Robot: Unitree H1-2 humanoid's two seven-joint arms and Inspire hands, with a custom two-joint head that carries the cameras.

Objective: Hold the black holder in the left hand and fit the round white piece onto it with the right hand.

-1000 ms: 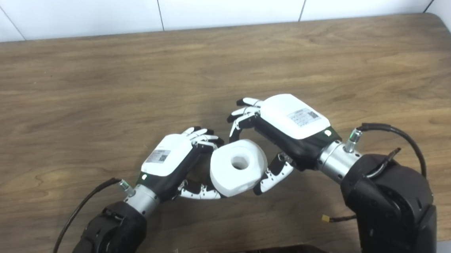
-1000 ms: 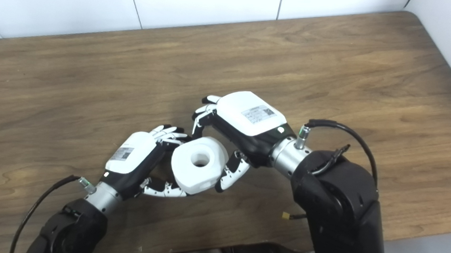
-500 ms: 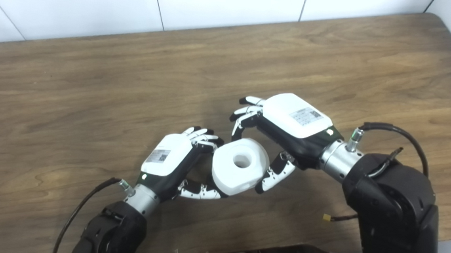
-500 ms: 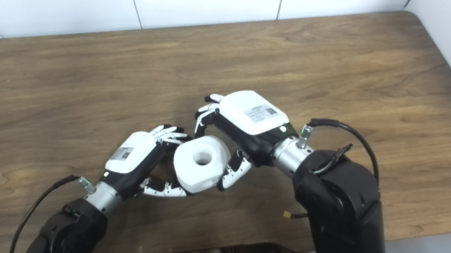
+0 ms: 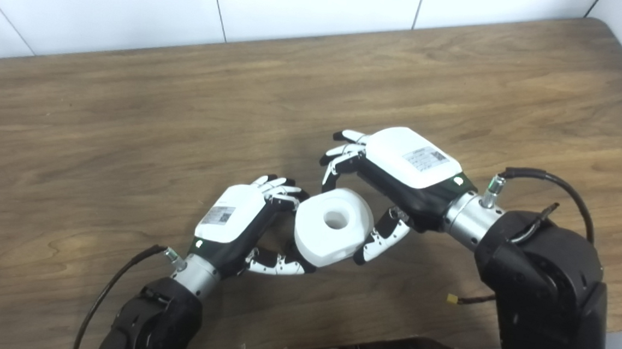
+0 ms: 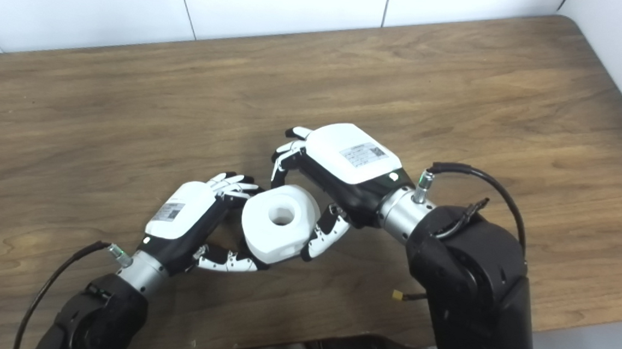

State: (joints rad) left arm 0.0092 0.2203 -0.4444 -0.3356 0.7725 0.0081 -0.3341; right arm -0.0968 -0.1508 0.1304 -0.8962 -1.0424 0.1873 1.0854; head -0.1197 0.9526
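**White piece sits between the two hands, its hole facing up**

Although the task names a black holder, none can be made out: whatever the left hand [image 5: 234, 221] has lies hidden under its palm and behind the round white piece [image 5: 333, 227]. That piece sits low over the wooden table [image 5: 129, 118], directly between the hands, touching the left hand's fingertips on one side and wrapped by the right hand [image 5: 398, 178] on the other. The right hand's fingers [image 5: 339, 157] curl over the far edge and its thumb [image 5: 380, 239] presses the near edge, so it is closed around the piece. The left hand's fingers are bent, its thumb stretched along the table beneath the piece; whether it grips anything cannot be told.

The piece's round hole points upward and slightly toward the cameras, so its axis runs roughly upright. The piece lies left of the right palm and right of the left palm, about level with the left palm but nearer the table's front edge than the right. Any fitting likely depends on lining that hole up with a holder in the left hand.
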